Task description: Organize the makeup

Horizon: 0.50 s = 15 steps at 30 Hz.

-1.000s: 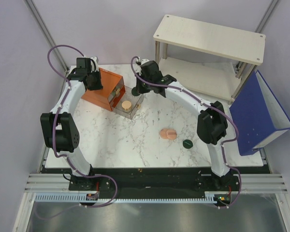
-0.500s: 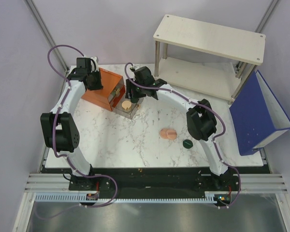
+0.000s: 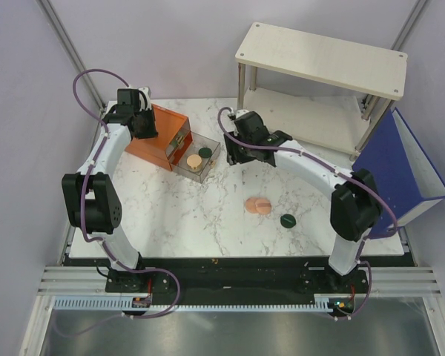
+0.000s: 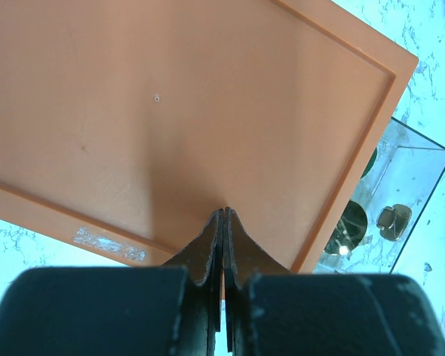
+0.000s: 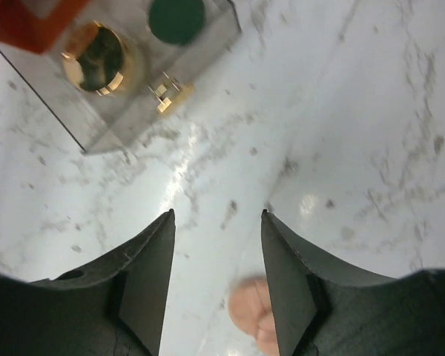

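left arm [image 3: 107, 148] over orange box [image 3: 153, 143], jaws pressed together; right arm [image 3: 304, 159] beside clear drawer [image 3: 207, 166], jaws spread.

Bright even light, glare patches on the marble table [image 5: 184, 175], soft shadows.

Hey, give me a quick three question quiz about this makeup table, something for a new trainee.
1. How many items lie in the clear drawer? A one, B two, C four.
2. True or false: the right hand is holding something.
3. Fill in: the left hand sits shut over the orange ____.
Key: 1 B, the tan-gold jar and a dark green disc. 2 False, it is open and empty. 3 box.
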Available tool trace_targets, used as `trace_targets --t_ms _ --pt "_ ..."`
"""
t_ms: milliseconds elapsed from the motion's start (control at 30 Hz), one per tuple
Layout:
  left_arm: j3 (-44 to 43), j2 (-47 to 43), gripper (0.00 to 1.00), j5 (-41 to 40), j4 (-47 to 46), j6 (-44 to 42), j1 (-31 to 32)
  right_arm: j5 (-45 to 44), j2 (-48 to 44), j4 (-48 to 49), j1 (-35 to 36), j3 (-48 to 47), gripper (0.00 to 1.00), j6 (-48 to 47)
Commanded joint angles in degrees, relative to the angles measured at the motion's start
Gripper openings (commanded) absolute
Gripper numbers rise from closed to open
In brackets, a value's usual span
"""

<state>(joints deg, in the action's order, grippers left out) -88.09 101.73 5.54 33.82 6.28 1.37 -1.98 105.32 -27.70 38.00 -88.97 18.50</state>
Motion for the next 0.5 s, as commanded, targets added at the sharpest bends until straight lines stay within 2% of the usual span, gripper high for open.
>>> trace_targets --t_ms 0,233,467 --pt "4.6 3.56 0.02 -2.64 13.2 -2.59 -0.14 -4.35 -7.31 -6.65 -2.4 9.85 0.57 -1.37" --pt "4.6 3.65 0.02 -2.03 13.2 -2.59 -0.14 -6.63 -19.08 -13.16 -4.16 26.27 0.55 2.59" --pt "4.51 3.82 0.02 -1.67 13.29 -2.59 -0.14 -7.78 -26.12 -18.17 -4.34 36.66 0.52 9.09"
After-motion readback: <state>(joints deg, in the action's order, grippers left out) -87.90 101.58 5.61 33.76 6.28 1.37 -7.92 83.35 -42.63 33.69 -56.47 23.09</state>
